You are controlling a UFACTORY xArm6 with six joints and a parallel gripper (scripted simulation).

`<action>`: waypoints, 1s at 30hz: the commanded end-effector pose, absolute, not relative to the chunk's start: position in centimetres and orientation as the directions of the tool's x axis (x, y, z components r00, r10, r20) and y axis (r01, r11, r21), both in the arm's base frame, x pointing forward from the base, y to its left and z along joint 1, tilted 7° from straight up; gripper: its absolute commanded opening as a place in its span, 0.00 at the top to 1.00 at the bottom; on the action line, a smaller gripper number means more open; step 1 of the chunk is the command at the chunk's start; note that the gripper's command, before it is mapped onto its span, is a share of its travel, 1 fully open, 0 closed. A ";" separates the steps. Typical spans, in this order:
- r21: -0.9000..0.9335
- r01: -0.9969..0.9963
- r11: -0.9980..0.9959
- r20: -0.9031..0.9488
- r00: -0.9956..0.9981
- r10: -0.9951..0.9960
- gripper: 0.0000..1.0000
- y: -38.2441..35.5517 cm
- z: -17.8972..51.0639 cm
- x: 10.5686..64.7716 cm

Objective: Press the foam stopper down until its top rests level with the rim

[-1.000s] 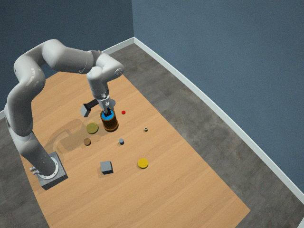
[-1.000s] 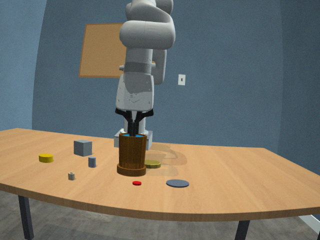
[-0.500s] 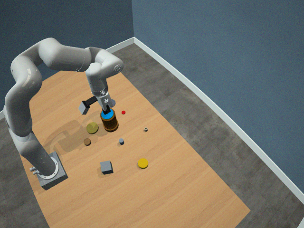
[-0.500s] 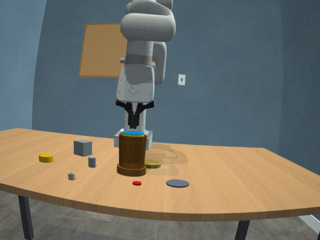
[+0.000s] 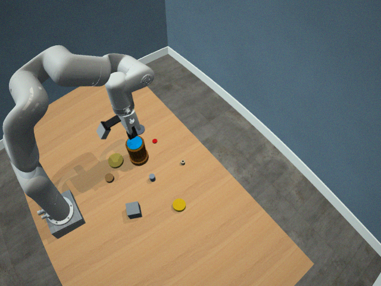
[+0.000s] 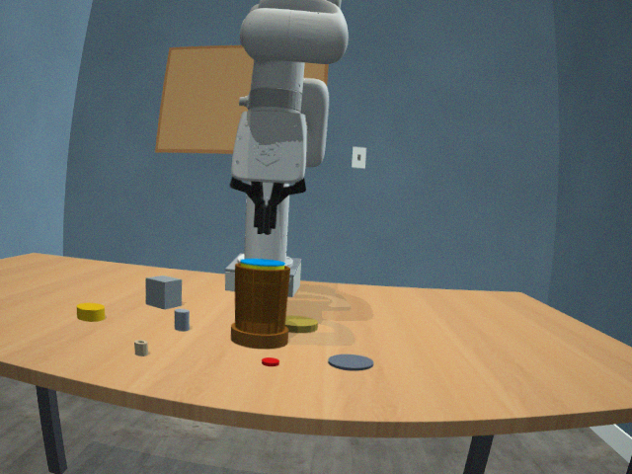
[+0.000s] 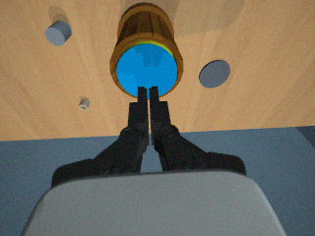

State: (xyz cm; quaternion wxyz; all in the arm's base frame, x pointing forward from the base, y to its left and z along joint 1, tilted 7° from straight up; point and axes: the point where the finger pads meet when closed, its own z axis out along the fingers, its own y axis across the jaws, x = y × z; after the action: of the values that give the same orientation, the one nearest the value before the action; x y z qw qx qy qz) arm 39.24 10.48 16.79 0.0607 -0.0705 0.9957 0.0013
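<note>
A brown wooden jar stands upright on the table; it also shows in the overhead view and the wrist view. The blue foam stopper sits in its mouth, its top a little above the rim, with a thin yellow band under the blue; it also shows in the overhead view and the wrist view. Nothing lies on the stopper. My gripper is shut and empty, clear above the stopper's middle, not touching it; it also shows in the overhead view and the wrist view.
Around the jar lie an olive disc, a brown disc, a red disc, a flat grey disc, a small grey cylinder, a small nut, a grey cube and a yellow disc.
</note>
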 end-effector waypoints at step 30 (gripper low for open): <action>-0.005 -0.141 0.990 -0.124 -0.982 -0.140 1.00 10.5 15.8 39.4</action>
State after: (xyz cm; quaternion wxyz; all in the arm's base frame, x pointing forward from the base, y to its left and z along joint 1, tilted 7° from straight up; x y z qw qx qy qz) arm 39.33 10.48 15.83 0.0601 -0.0705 0.9957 0.0012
